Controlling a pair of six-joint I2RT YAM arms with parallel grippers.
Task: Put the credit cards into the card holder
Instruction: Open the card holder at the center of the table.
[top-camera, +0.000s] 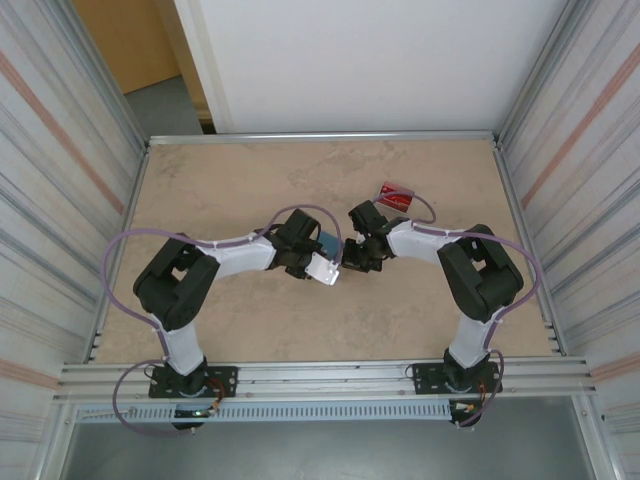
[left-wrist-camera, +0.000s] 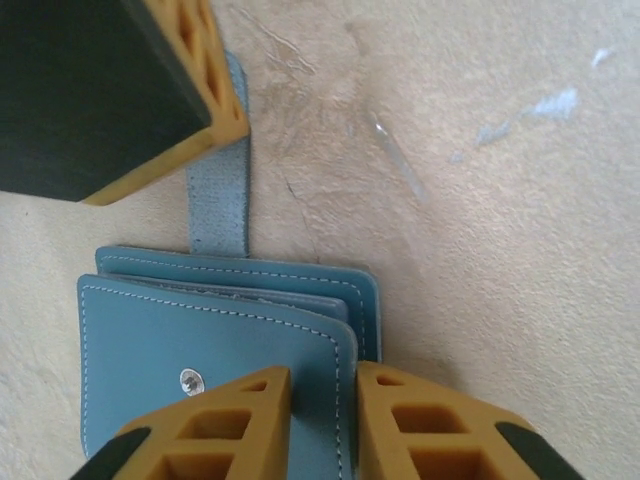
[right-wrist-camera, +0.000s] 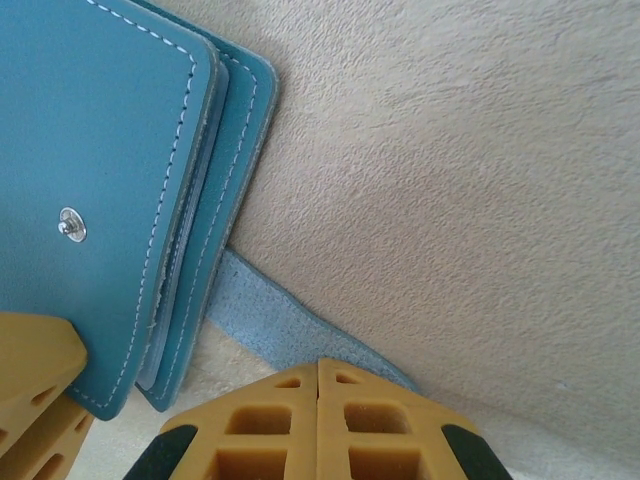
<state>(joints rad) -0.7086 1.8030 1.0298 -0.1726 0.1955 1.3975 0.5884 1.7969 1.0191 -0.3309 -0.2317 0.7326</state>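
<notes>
Left tool (left-wrist-camera: 322, 388): jaws narrow, straddling free edge of card holder's (left-wrist-camera: 190, 330) top cover; true pinch or not, cannot tell. Holder lies directly under and ahead of it, folded flat, snap stud up, free edge running straight away from tool. Right tool (right-wrist-camera: 318, 372): fingers together, tips at snap strap (right-wrist-camera: 290, 330) sticking out past holder (pinching or only pressing, unclear). Credit cards (top-camera: 397, 195) well behind right tool, nearer that arm. Bare table (left-wrist-camera: 480, 250) beyond free edge: room to swing cover.

No lettering can be read anywhere; the white marks on the red credit cards (top-camera: 397, 194) are too small.
</notes>
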